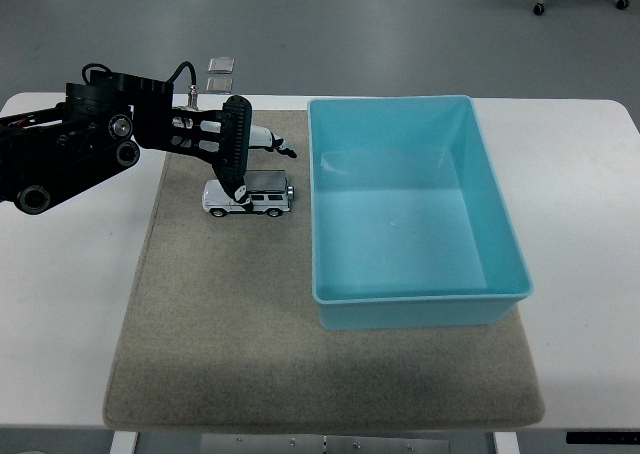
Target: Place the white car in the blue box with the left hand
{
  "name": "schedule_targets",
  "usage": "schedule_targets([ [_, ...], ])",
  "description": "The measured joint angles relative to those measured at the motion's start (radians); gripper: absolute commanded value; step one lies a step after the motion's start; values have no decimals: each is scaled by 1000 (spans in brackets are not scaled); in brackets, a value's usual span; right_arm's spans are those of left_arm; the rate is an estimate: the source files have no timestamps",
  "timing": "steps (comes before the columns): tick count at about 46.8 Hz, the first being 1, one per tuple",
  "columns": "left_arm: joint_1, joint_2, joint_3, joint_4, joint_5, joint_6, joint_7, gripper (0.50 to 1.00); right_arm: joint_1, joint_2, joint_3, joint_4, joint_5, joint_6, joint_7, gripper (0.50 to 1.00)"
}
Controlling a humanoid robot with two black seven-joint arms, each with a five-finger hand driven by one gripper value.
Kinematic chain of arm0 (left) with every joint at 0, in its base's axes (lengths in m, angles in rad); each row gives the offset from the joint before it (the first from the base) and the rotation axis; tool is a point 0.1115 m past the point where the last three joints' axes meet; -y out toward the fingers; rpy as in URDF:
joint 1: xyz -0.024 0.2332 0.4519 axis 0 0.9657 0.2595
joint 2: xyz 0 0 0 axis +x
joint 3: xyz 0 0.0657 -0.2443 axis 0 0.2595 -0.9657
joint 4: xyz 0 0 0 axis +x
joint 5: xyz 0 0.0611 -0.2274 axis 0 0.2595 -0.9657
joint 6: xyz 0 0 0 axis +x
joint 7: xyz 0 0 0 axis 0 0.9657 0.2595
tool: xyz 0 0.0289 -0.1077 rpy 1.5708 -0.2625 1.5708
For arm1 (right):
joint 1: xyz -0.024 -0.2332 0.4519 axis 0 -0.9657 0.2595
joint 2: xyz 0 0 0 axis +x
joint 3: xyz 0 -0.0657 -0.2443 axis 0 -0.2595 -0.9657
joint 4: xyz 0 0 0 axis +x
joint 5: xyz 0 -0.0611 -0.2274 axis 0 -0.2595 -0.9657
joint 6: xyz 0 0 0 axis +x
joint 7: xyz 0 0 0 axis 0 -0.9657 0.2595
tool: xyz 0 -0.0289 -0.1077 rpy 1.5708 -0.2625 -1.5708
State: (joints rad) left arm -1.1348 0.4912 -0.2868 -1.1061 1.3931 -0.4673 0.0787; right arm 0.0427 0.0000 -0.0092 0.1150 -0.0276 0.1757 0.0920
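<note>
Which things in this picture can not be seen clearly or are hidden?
- Head view: the left hand covers part of the white car, so whether it touches the car is unclear.
- The two small clear items beyond the mat are too small to identify.
- The right arm is outside the frame.

The left arm (65, 154), seen in the upper left of the frame, is built from black, blocky housings joined by round pivot joints with silver-grey centres. A black cable (180, 74) is looped above the wrist section, beside a small metal connector. The left hand (225, 149) is fitted with black segmented fingers (236, 144), with white panels between and behind the segments.
</note>
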Motion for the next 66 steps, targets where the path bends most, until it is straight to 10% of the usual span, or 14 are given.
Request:
schedule_targets([
  [19,2,6,0,-3,0,-6,2,816,0,0,0,0,0,0,0,936],
  [30,3,7,-2,-2,3,1,3,500,0,0,0,0,0,0,0,936],
  [66,3,23,-86,-3,-3,-11,-1,500,0,0,0,0,0,0,0,936],
])
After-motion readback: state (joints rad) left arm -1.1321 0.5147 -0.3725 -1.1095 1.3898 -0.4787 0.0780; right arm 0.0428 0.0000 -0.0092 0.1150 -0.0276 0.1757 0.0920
